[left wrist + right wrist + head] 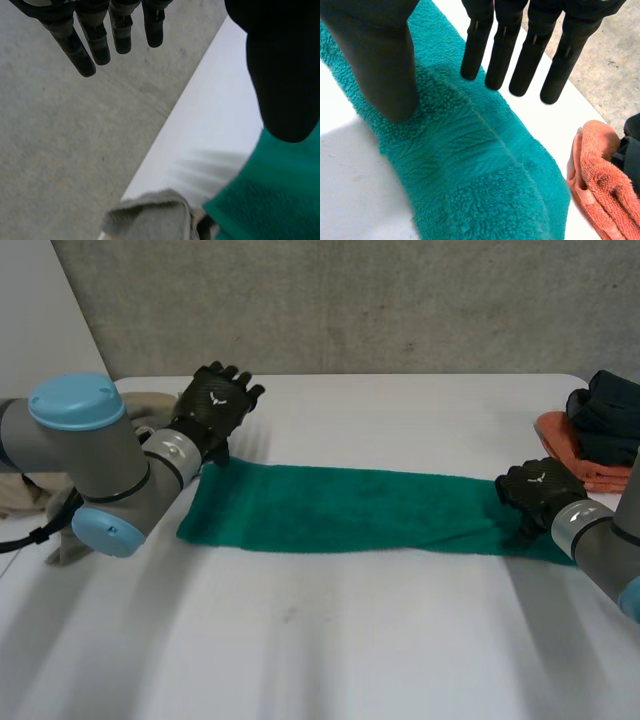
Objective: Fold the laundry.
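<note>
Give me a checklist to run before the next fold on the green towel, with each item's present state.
1. Green towel laid out in one long strip on the table: ok.
2. Left robot hand at the towel's far left corner: ok.
3. Right robot hand over the towel's right end: ok.
4. Both hands gripping the towel: not ok. The fingers of both are straight and hold nothing.
5. Orange cloth clear of the towel's right end: ok. It lies very close beside it.
6. Grey cloth clear of the towel's left corner: cannot tell.
</note>
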You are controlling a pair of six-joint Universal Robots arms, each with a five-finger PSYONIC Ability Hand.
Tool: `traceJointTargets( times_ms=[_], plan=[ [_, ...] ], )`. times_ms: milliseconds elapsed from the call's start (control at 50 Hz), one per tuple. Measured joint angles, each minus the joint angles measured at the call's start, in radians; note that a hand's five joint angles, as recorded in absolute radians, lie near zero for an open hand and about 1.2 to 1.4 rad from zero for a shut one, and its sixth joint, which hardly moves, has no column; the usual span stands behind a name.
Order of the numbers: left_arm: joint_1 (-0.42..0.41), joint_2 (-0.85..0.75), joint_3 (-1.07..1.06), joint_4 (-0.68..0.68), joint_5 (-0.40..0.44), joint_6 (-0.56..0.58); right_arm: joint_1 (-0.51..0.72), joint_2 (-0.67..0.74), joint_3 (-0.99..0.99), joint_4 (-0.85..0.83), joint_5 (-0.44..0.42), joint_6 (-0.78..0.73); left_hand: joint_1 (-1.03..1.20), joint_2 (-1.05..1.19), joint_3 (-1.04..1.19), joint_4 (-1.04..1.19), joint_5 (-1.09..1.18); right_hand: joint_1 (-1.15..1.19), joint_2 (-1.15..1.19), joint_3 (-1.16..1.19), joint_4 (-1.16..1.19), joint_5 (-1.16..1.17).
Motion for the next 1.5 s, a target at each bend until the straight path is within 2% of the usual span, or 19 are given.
traceJointTargets(
  times_ms=[100, 220, 340, 460, 580, 660, 680, 700, 780, 880, 1000, 1060, 1140, 1220, 1340, 1360, 1380, 1420, 1500],
  plan=[
    [-0.013, 0.043, -0.013, -0.001, 0.0, -0.006, -0.016, -0.018, -0.03, 0.115, 0.042, 0.037, 0.0, 0.0, 0.0, 0.0, 0.0, -0.206, -0.21, -0.203, -0.215, -0.216],
    [-0.021, 0.079, -0.033, -0.001, 0.006, -0.033, -0.073, -0.063, -0.035, 0.255, 0.094, 0.142, 0.0, 0.0, 0.0, 0.0, 0.0, -0.206, -0.21, -0.203, -0.219, -0.218],
    [-0.037, 0.093, -0.043, -0.009, 0.012, -0.08, -0.13, -0.099, 0.011, 0.272, 0.094, 0.218, 0.0, 0.0, 0.0, 0.0, 0.0, -0.206, -0.21, -0.203, -0.219, -0.218],
    [-0.052, 0.095, -0.049, -0.028, 0.021, -0.105, -0.159, -0.104, 0.058, 0.22, 0.068, 0.225, 0.0, 0.0, 0.0, 0.0, 0.0, -0.199, -0.205, -0.2, -0.199, -0.176],
    [-0.057, 0.098, -0.054, -0.043, 0.028, -0.108, -0.167, -0.091, 0.094, 0.125, 0.046, 0.213, 0.0, 0.0, 0.0, 0.0, 0.0, -0.015, -0.021, -0.027, -0.026, -0.003],
    [-0.055, 0.1, -0.056, -0.044, 0.028, -0.107, -0.165, -0.071, 0.098, 0.079, 0.046, 0.205, 0.0, 0.0, 0.0, 0.0, 0.0, 0.362, 0.368, 0.356, 0.353, 0.373],
    [-0.054, 0.101, -0.056, -0.044, 0.027, -0.107, -0.165, -0.063, 0.098, 0.069, 0.05, 0.197, 0.0, 0.0, 0.0, 0.0, 0.0, 0.484, 0.507, 0.486, 0.486, 0.504],
    [-0.053, 0.102, -0.057, -0.044, 0.027, -0.107, -0.166, -0.059, 0.099, 0.063, 0.054, 0.19, 0.0, 0.0, 0.0, 0.0, 0.0, 0.489, 0.534, 0.519, 0.522, 0.531],
    [-0.047, 0.108, -0.06, -0.043, 0.025, -0.109, -0.181, -0.071, 0.115, 0.029, 0.093, 0.125, 0.0, 0.0, 0.0, 0.0, 0.0, 0.489, 0.54, 0.54, 0.553, 0.539],
    [-0.041, 0.126, -0.072, -0.041, 0.026, -0.112, -0.254, -0.126, 0.141, -0.057, 0.131, -0.046, 0.0, 0.0, 0.0, 0.0, 0.0, 0.489, 0.54, 0.541, 0.554, 0.539],
    [-0.036, 0.151, -0.087, -0.04, 0.027, -0.12, -0.336, -0.115, 0.108, -0.109, 0.092, -0.271, 0.0, 0.0, 0.0, 0.0, 0.0, 0.489, 0.54, 0.546, 0.555, 0.545],
    [-0.033, 0.164, -0.095, -0.039, 0.026, -0.126, -0.332, -0.093, 0.073, -0.116, 0.073, -0.351, 0.0, 0.0, 0.0, 0.0, 0.0, 0.489, 0.54, 0.546, 0.556, 0.545],
    [-0.025, 0.184, -0.105, -0.039, 0.026, -0.134, -0.271, -0.076, 0.029, -0.13, 0.055, -0.406, 0.0, 0.0, 0.0, 0.0, 0.0, 0.489, 0.54, 0.547, 0.557, 0.548],
    [-0.007, 0.217, -0.114, -0.039, 0.024, -0.154, -0.109, -0.078, -0.02, -0.177, -0.003, -0.43, 0.0, 0.0, 0.0, 0.0, 0.0, 0.489, 0.54, 0.547, 0.557, 0.549],
    [0.02, 0.265, -0.132, -0.042, 0.026, -0.202, 0.188, -0.059, -0.071, -0.248, -0.189, -0.451, 0.0, 0.0, 0.0, 0.0, 0.0, 0.489, 0.54, 0.547, 0.557, 0.549],
    [0.021, 0.267, -0.134, -0.042, 0.026, -0.204, 0.202, -0.055, -0.074, -0.25, -0.199, -0.452, 0.0, 0.0, 0.0, 0.0, 0.0, 0.489, 0.54, 0.547, 0.557, 0.549],
    [0.026, 0.277, -0.142, -0.042, 0.027, -0.215, 0.279, -0.026, -0.09, -0.258, -0.254, -0.458, 0.0, 0.0, 0.0, 0.0, 0.0, 0.489, 0.54, 0.548, 0.557, 0.549],
    [0.031, 0.287, -0.153, -0.042, 0.029, -0.224, 0.361, 0.019, -0.115, -0.261, -0.308, -0.465, 0.0, 0.0, 0.0, 0.0, 0.0, 0.489, 0.54, 0.549, 0.557, 0.549],
    [0.038, 0.299, -0.174, -0.041, 0.036, -0.232, 0.495, 0.135, -0.181, -0.235, -0.371, -0.499, 0.0, 0.0, 0.0, 0.0, 0.0, 0.489, 0.54, 0.549, 0.557, 0.549]
  ],
)
